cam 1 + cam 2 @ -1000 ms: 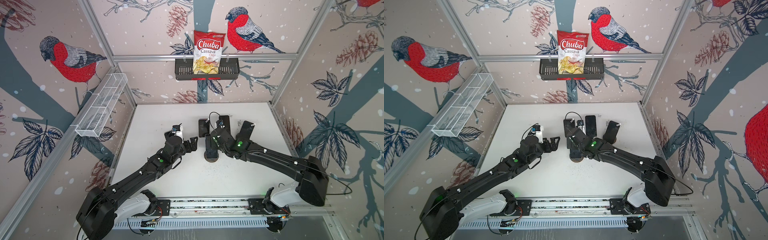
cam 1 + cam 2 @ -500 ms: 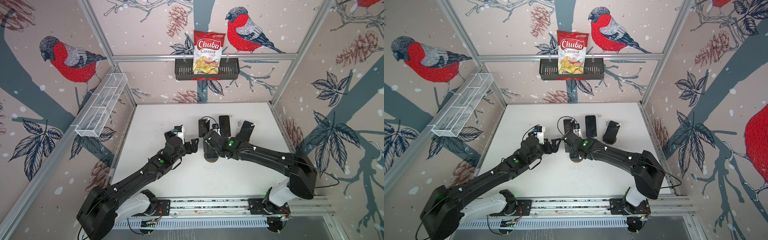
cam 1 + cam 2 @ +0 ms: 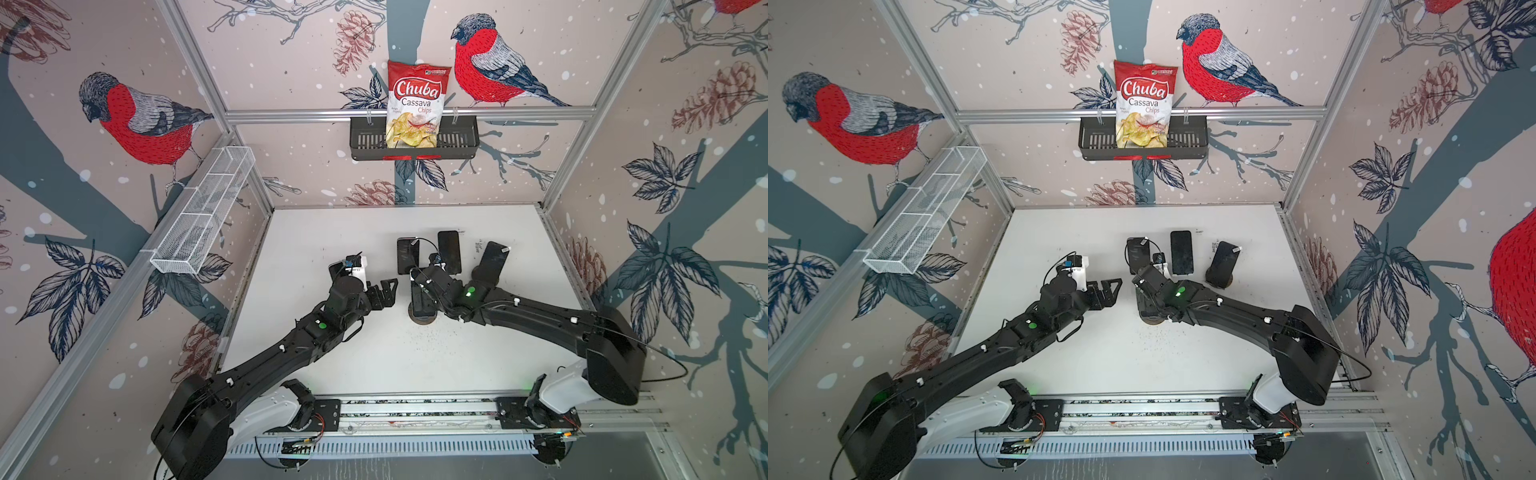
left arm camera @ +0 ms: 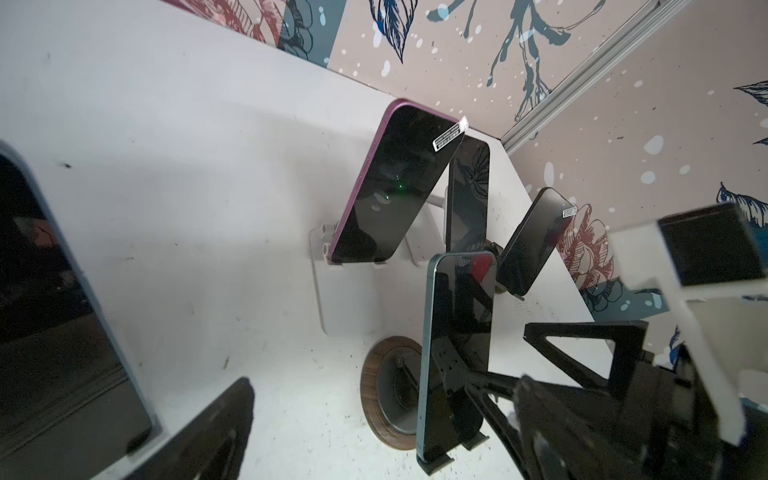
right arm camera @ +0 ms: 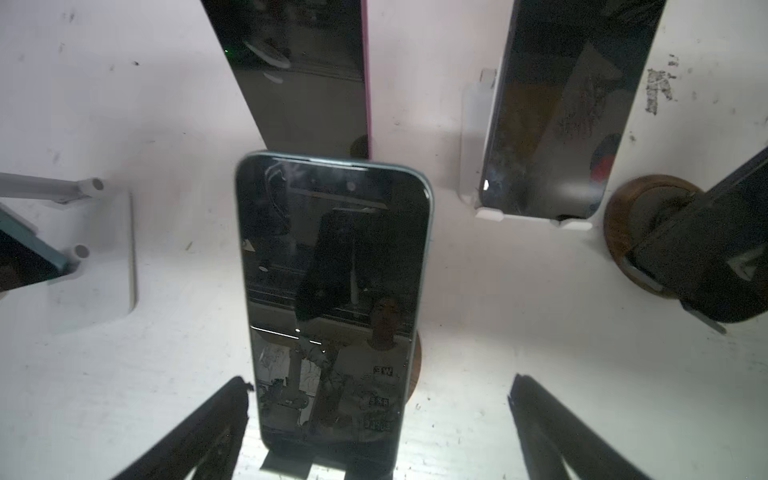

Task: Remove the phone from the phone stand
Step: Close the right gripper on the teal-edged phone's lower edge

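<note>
A dark phone with a blue-green rim (image 5: 332, 270) (image 4: 457, 340) (image 3: 422, 303) stands upright on a phone stand with a round wooden base (image 4: 374, 390) (image 3: 422, 319) (image 3: 1152, 321) mid-table. My right gripper (image 5: 378, 390) (image 3: 419, 286) is open, and the phone's lower part sits between its fingers, closer to one finger (image 5: 232, 403) than to the other. My left gripper (image 3: 388, 293) (image 3: 1113, 293) (image 4: 384, 382) is open and empty, a short way left of the stand and pointing at the phone's edge.
Behind stand a purple-rimmed phone on a white stand (image 3: 407, 255) (image 4: 386, 195), a black phone (image 3: 449, 251) and a phone on a second wooden stand (image 3: 492, 262). Another phone (image 4: 41, 311) is close by my left wrist. A chips bag (image 3: 417, 104) sits in a black wall basket.
My right gripper has dropped and shifted slightly left, so it now brackets the phone on the stand, jaws still wide. My left gripper has edged a little toward the stand.
</note>
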Action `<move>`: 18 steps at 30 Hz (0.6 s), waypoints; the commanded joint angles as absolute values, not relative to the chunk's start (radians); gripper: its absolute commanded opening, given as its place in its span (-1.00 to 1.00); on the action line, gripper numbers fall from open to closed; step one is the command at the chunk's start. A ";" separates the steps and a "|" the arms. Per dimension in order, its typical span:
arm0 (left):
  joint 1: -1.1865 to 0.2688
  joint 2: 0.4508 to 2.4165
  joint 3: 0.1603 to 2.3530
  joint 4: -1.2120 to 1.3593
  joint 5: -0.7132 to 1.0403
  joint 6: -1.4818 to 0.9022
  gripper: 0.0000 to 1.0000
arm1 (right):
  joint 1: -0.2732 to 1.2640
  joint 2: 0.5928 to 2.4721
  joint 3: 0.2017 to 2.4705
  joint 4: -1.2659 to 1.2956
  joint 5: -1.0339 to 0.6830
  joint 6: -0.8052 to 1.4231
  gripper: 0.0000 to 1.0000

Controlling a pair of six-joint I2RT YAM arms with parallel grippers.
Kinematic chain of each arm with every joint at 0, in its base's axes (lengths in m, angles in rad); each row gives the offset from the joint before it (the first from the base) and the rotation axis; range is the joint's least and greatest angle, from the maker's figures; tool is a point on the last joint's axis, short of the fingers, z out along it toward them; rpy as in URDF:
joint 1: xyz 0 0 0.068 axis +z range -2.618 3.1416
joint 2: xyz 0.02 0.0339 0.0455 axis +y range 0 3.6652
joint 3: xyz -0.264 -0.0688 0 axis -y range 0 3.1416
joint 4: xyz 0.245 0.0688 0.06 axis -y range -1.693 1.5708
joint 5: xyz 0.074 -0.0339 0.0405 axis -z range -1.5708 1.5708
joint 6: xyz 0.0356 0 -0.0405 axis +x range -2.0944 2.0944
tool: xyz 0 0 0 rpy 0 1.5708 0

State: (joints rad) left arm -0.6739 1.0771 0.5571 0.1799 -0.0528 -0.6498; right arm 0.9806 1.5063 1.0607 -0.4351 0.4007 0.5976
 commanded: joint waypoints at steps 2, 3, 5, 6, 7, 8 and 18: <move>-0.678 1.098 0.565 0.236 -0.033 -0.656 0.93 | 0.982 1.487 1.066 -0.399 0.378 0.591 0.99; -0.678 1.104 0.570 0.238 -0.030 -0.653 0.93 | 0.982 1.492 1.068 -0.398 0.372 0.592 0.99; -0.678 1.114 0.581 0.233 -0.032 -0.647 0.93 | 0.982 1.503 1.074 -0.398 0.365 0.594 0.98; -0.678 1.119 0.585 0.232 -0.032 -0.642 0.93 | 0.983 1.509 1.075 -0.396 0.362 0.595 0.98; -0.678 1.122 0.590 0.232 -0.031 -0.640 0.93 | 0.983 1.516 1.075 -0.392 0.360 0.595 0.97; -0.678 1.127 0.593 0.232 -0.031 -0.637 0.93 | 0.983 1.523 1.078 -0.391 0.358 0.598 0.97; -0.678 1.135 0.602 0.228 -0.032 -0.617 0.93 | 0.991 1.607 1.117 -0.380 0.365 0.601 0.94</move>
State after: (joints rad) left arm -0.6762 1.1336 0.5903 0.1970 -0.0292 -0.6392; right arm 0.9886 1.5909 1.1019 -0.3977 0.3584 0.6014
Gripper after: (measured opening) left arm 0.965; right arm 0.969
